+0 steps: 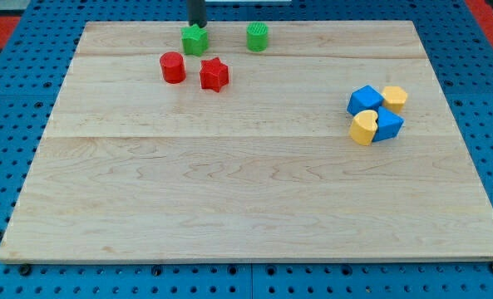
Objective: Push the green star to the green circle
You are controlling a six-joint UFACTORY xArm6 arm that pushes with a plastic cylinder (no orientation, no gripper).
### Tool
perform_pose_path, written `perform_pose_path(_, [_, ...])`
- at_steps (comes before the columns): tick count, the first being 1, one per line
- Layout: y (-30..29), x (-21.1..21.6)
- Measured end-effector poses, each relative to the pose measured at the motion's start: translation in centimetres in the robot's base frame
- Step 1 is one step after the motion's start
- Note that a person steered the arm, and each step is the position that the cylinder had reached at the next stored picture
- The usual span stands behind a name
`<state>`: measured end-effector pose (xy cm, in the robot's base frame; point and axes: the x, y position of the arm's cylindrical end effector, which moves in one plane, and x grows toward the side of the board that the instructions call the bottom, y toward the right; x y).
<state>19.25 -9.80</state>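
Note:
The green star (194, 40) lies near the board's top edge, left of centre. The green circle (257, 36) stands to its right, a small gap apart. My tip (197, 26) comes down from the view's top and sits right at the star's upper edge, touching or almost touching it.
A red cylinder (173, 67) and a red star (214, 74) lie just below the green star. At the view's right, two blue blocks (365, 100) (387, 124), a yellow heart (363, 127) and a yellow block (394, 98) cluster together. The wooden board (246, 199) lies on a blue pegboard.

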Motion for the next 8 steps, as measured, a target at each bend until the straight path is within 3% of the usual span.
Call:
perform_pose_path(1, [-3.1, 0.3])
perform_pose_path(4, [-3.9, 3.6])
perform_pose_path(8, [0.1, 3.6])
